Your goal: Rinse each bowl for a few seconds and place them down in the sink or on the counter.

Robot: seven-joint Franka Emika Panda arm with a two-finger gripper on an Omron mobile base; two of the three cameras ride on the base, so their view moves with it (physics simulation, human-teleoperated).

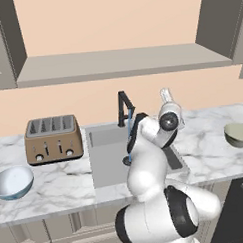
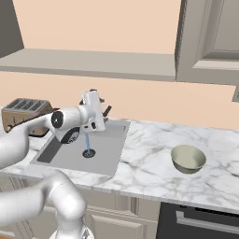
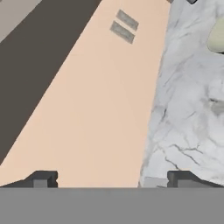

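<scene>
1. Blue bowl [image 1: 14, 181]: we find it on the counter [image 1: 61, 178] at the far left, in front of the toaster [image 1: 53, 139]; its left edge is cut off by the frame in the left base view.
2. Olive bowl [image 2: 188, 158]: we see it upright on the counter right of the sink [image 2: 100, 149], well apart from it. In the hand view a pale sliver at the right edge may be this bowl; we cannot tell.
3. Sink: grey basin, partly hidden behind the arm in the left base view. A thin blue stream of water [image 2: 87, 142] falls onto the drain [image 2: 88, 152].
4. Faucet [image 1: 124, 108]: black, its spout partly covered by the arm.
5. Claw [image 3: 112, 179]: fingers wide apart, holding nothing, facing the peach wall and marble counter. We find it raised above the sink's back edge [image 2: 93, 106].
</scene>
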